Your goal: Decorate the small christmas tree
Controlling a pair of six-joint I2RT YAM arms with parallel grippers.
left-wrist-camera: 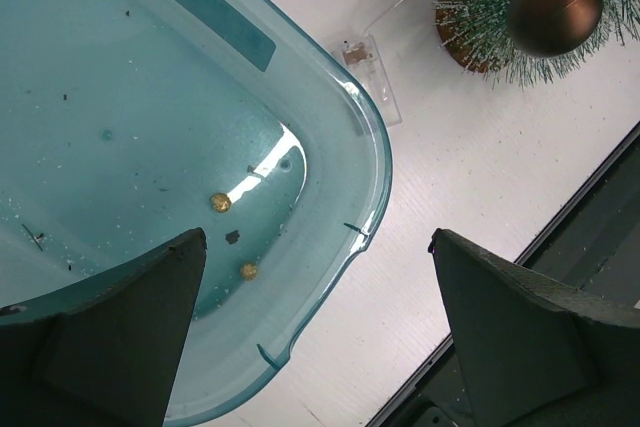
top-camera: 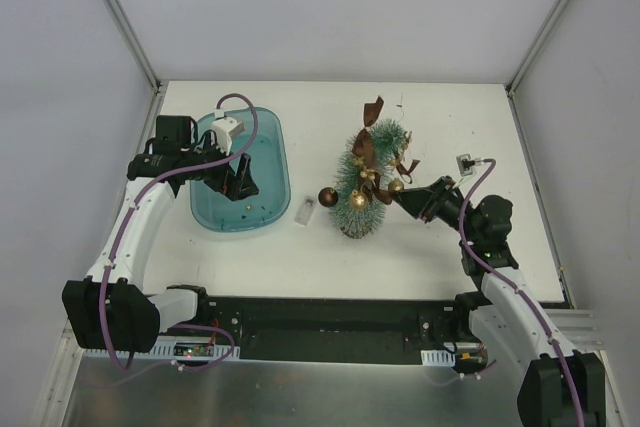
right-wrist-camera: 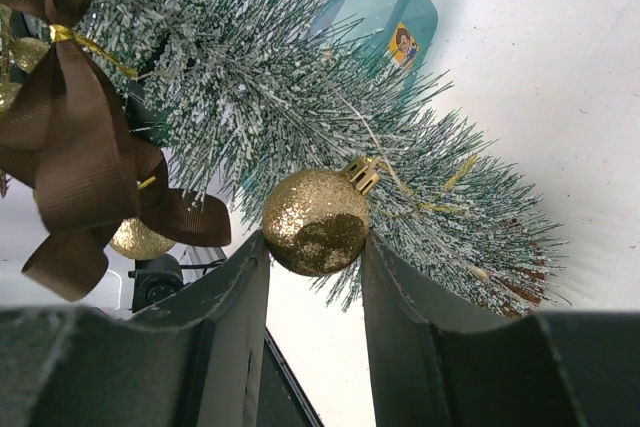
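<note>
The small christmas tree (top-camera: pixel 362 182) stands mid-table on its cork base, frosted green, with brown ribbon bows (right-wrist-camera: pixel 80 137), gold baubles and a brown bauble (top-camera: pixel 328 196) on its left side. My right gripper (top-camera: pixel 402 193) is at the tree's right side. In the right wrist view it (right-wrist-camera: pixel 315 239) is shut on a gold glitter bauble (right-wrist-camera: pixel 316 221) pressed into the branches (right-wrist-camera: pixel 260 57). My left gripper (top-camera: pixel 240 185) hangs open and empty over the near right corner of the teal tray (top-camera: pixel 280 147). In the left wrist view it (left-wrist-camera: pixel 318 239) is above the tray rim (left-wrist-camera: pixel 375 162).
Two small gold beads (left-wrist-camera: pixel 220 203) lie on the tray floor with dark specks. A small clear plastic box (top-camera: pixel 306 212) lies between the tray and the tree; it also shows in the left wrist view (left-wrist-camera: pixel 370 72). The table's black front rail is some way to the near side of the left gripper.
</note>
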